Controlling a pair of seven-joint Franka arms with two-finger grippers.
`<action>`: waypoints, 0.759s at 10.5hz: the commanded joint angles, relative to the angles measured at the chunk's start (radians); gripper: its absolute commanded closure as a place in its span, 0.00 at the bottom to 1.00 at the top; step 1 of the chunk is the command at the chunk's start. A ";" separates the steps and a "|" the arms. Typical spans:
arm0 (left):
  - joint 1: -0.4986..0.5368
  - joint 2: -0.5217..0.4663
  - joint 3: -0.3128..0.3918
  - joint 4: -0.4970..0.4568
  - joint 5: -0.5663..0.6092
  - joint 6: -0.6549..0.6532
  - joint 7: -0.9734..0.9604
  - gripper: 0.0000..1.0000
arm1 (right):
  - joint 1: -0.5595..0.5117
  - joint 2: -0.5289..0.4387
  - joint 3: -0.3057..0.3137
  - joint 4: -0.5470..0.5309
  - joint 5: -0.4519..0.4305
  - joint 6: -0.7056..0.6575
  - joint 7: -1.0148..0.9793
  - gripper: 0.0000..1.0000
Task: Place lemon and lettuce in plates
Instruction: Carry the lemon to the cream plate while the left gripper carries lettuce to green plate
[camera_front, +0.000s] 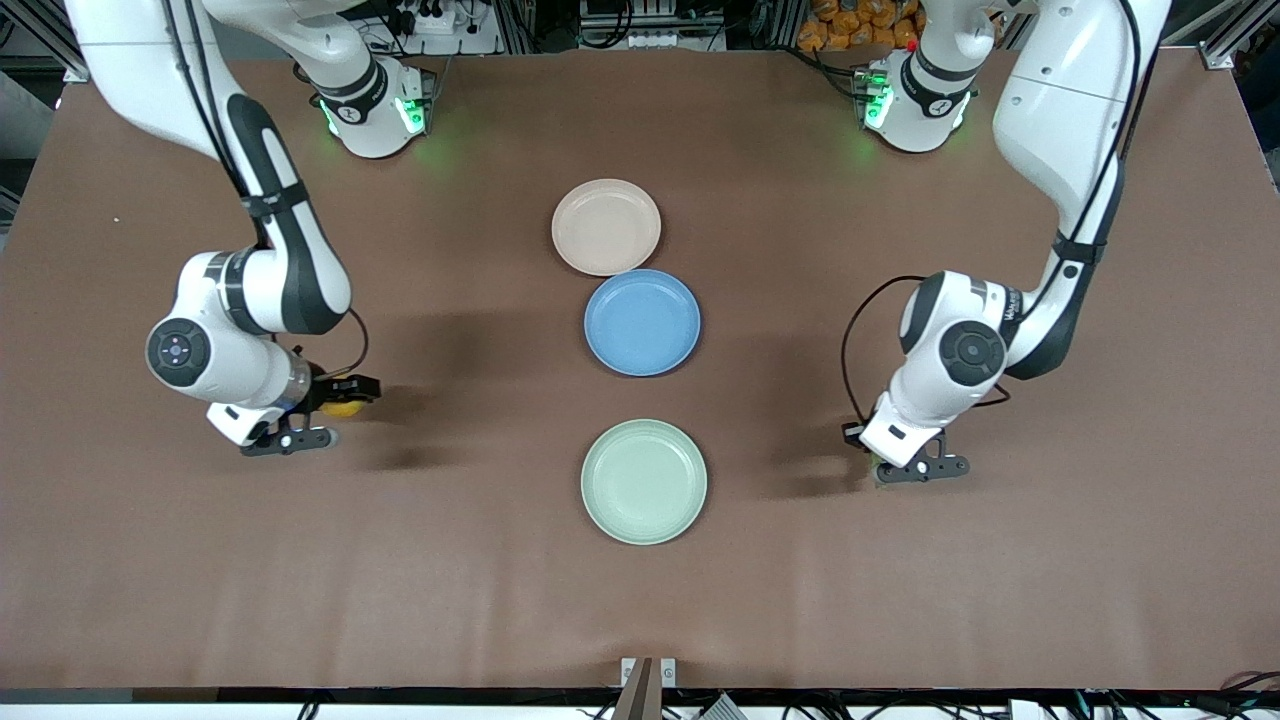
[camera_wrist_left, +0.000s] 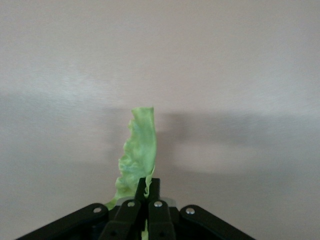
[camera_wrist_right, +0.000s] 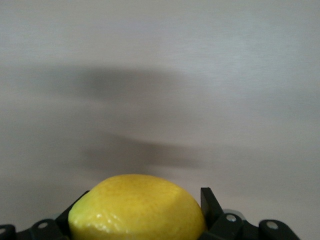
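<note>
My right gripper (camera_front: 335, 412) is shut on the yellow lemon (camera_front: 348, 408) and holds it over bare table toward the right arm's end. In the right wrist view the lemon (camera_wrist_right: 137, 210) fills the gap between the fingers (camera_wrist_right: 210, 202). My left gripper (camera_front: 890, 455) is shut on the pale green lettuce (camera_front: 878, 469), over bare table toward the left arm's end. In the left wrist view the leaf (camera_wrist_left: 140, 150) sticks out past the closed fingertips (camera_wrist_left: 152, 186). The beige-pink plate (camera_front: 606, 227) and the mint green plate (camera_front: 644, 481) lie empty along the table's middle.
A blue plate (camera_front: 642, 322) lies empty between the two other plates, touching the beige-pink one's rim. The brown table cloth (camera_front: 1000, 600) is bare around both grippers. The arms' bases (camera_front: 375, 110) stand at the table's edge farthest from the front camera.
</note>
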 joint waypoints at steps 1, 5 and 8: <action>-0.025 -0.013 -0.049 0.038 0.015 -0.004 -0.227 1.00 | 0.105 -0.029 0.004 0.000 0.034 -0.065 0.091 0.82; -0.093 0.019 -0.083 0.151 0.015 -0.002 -0.535 1.00 | 0.202 -0.056 0.008 -0.006 0.036 -0.180 0.122 0.79; -0.163 0.059 -0.080 0.220 0.021 -0.001 -0.732 1.00 | 0.296 -0.072 0.008 -0.017 0.036 -0.215 0.220 0.79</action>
